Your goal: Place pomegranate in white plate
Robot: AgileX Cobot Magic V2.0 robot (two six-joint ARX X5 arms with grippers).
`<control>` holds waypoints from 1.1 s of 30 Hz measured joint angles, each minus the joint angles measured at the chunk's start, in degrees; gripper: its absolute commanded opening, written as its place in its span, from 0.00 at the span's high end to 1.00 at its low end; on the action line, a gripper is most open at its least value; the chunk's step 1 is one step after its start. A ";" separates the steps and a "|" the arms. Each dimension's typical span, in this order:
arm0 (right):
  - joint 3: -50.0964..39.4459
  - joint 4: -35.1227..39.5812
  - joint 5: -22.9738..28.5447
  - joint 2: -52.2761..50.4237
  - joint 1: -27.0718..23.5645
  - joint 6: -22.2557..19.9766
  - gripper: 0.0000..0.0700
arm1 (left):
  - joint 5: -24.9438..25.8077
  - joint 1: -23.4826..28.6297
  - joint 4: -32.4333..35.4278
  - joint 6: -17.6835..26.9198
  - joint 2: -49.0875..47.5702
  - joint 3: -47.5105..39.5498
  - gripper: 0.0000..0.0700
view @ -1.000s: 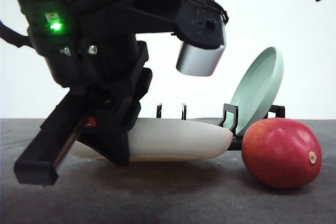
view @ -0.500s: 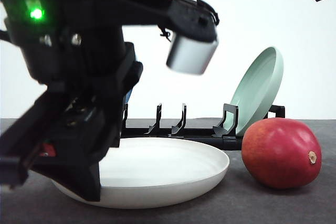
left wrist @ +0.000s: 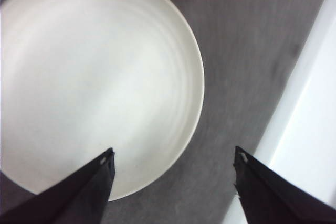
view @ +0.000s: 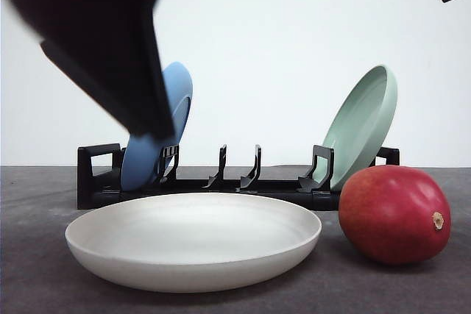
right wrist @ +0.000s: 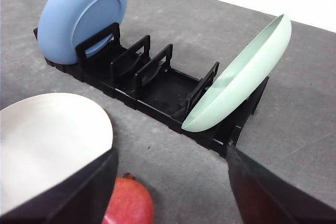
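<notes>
Pomegranate [view: 394,215] resting on the grey table [view: 221,299], just right of the white plate [view: 193,240] and not yet in it; its tan stem nub points right and toward the camera, so the long axis runs roughly across the table. The plate lies flat and bare in front of the black dish rack [view: 221,182], which holds a blue plate [view: 158,126] at its left end and a pale green plate [view: 360,126] leaning at its right end. In the right wrist view the right gripper [right wrist: 170,192], jaws spread apart and empty, sits well above the fruit and off to its right, making it the nearer arm. The left gripper [left wrist: 173,174], also spread and empty, hangs above the plate's near edge. Only part of the fruit shows in either wrist view, so its seating between the right fingers is hard to judge.
</notes>
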 measured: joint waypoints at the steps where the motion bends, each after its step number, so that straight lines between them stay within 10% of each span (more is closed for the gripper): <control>1: 0.00 -0.02 -0.01 0.00 0.00 0.00 0.40 | 1.82 2.02 0.27 -0.89 -1.42 0.00 0.38; 18: 0.00 -0.02 -0.54 0.00 0.01 6.60 0.40 | 7.41 36.59 12.20 -6.49 -16.77 -4.22 0.38; 33: 0.00 -1.82 5.39 8.31 8.39 19.07 0.40 | -1.27 42.33 16.52 -8.98 -21.64 -13.25 0.38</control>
